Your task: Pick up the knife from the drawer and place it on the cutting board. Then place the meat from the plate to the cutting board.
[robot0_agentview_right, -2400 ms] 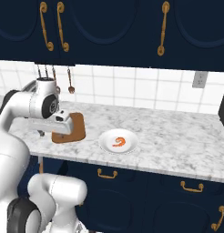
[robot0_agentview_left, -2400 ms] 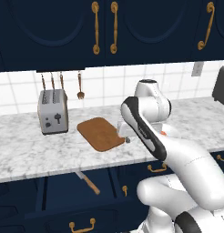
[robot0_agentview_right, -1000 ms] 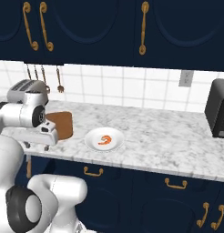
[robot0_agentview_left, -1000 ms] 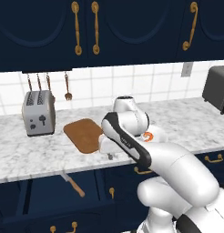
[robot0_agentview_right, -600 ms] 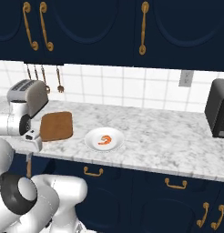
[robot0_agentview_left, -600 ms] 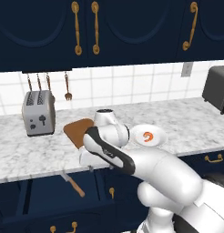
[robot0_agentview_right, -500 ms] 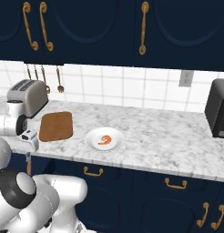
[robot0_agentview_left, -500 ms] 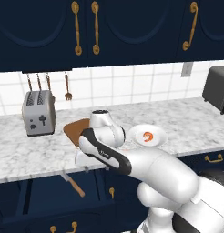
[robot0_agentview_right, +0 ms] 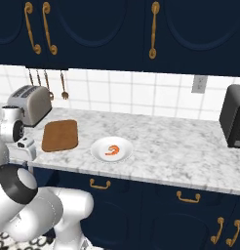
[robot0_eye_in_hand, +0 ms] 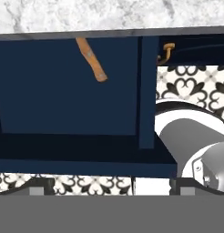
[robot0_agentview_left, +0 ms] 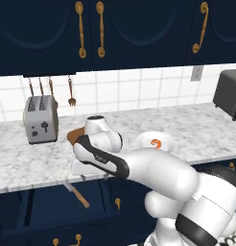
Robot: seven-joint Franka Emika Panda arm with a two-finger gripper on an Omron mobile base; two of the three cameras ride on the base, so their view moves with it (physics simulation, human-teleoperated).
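As I look down, my gripper (robot0_eye_in_hand: pixel 111 185) is spread wide and empty above the open drawer (robot0_eye_in_hand: pixel 68 86), where one knife (robot0_eye_in_hand: pixel 91 59) lies near the marble counter's (robot0_agentview_right: pixel 180 151) front edge; beyond sit one cutting board (robot0_agentview_right: pixel 60 135), one plate (robot0_agentview_right: pixel 112 149) bearing one meat piece (robot0_agentview_right: pixel 111 151), and one toaster (robot0_agentview_right: pixel 30 104).

knife (robot0_agentview_left: pixel 76 194) in the open drawer (robot0_agentview_left: pixel 48 204) below the counter (robot0_agentview_left: pixel 24 168) edge, cutting board (robot0_agentview_right: pixel 60 135) on counter right of toaster (robot0_agentview_right: pixel 28 104), plate (robot0_agentview_right: pixel 112 149) right of board, meat (robot0_agentview_right: pixel 111 150) on plate, utensils (robot0_agentview_left: pixel 70 91) on wall behind toaster
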